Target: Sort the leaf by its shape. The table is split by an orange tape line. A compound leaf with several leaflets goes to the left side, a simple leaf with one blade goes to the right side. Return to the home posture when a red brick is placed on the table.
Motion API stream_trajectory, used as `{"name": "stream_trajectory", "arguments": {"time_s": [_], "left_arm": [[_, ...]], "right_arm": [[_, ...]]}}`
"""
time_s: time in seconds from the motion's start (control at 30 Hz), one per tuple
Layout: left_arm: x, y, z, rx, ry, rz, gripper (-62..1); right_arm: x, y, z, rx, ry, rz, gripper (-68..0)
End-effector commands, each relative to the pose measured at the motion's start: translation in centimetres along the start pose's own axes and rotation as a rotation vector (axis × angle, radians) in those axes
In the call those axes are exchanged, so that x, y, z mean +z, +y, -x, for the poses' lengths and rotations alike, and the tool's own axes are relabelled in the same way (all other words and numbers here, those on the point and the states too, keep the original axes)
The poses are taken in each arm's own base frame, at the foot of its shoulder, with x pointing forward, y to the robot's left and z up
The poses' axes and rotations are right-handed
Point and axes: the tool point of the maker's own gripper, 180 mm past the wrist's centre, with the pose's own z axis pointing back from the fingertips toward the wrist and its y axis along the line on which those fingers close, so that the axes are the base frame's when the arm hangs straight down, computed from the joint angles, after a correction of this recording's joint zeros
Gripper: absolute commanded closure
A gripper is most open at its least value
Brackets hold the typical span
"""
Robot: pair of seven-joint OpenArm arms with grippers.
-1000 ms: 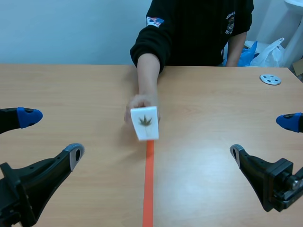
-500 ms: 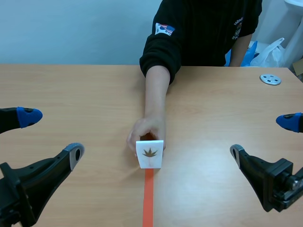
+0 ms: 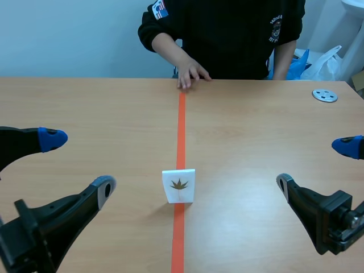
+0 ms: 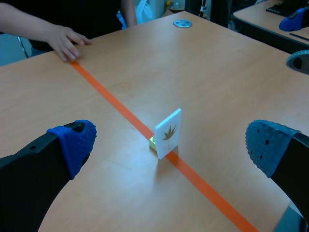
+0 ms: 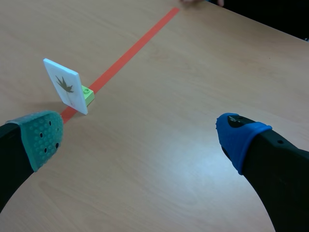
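My left pincer (image 3: 79,165) and right pincer (image 3: 315,165) gaping, I'm aiming the left squarely across the likely-compound leaf card (image 3: 178,186) on the tape line (image 3: 181,131).

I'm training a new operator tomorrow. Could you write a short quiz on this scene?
1. True or false: the white leaf card stands upright on the orange tape line.
2. What sits at the card's base, behind it? A) a red brick B) a small green brick C) a wooden block
3. Fill in: the jaws of the left gripper and right gripper are ____.
Key: 1 true; 2 B; 3 open.
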Motion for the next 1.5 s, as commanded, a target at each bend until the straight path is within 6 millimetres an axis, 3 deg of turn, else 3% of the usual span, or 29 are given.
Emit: {"name": "stream_trajectory", "arguments": {"time_s": [0.0, 0.33, 0.6, 1.0, 1.27, 1.47], "left_arm": [[-0.5, 0.7, 0.3, 0.013, -0.019, -0.02, -62.3], [-4.5, 1.9, 4.6, 0.083, -0.021, -0.007, -62.3], [-8.6, 0.0, 7.3, 0.049, -0.001, 0.088, -62.3], [-14.8, -1.3, 9.2, -0.001, -0.039, 0.156, -62.3], [-16.1, -3.0, 10.7, -0.042, -0.005, 0.209, -62.3], [-16.2, -2.7, 12.2, -0.069, 0.028, 0.166, -48.0]], "right_arm": [[-0.2, 0.0, -1.4, 0.002, -0.049, -0.003, -67.9], [-0.2, 0.0, -1.4, 0.003, -0.049, -0.003, -67.9], [-0.2, 0.0, -1.4, 0.002, -0.049, -0.003, -67.9], [-0.2, 0.0, -1.4, 0.002, -0.05, -0.003, -67.9], [-0.2, 0.0, -1.4, 0.002, -0.05, -0.003, -67.9], [-0.2, 0.0, -1.4, 0.002, -0.05, -0.003, -67.9]]}}
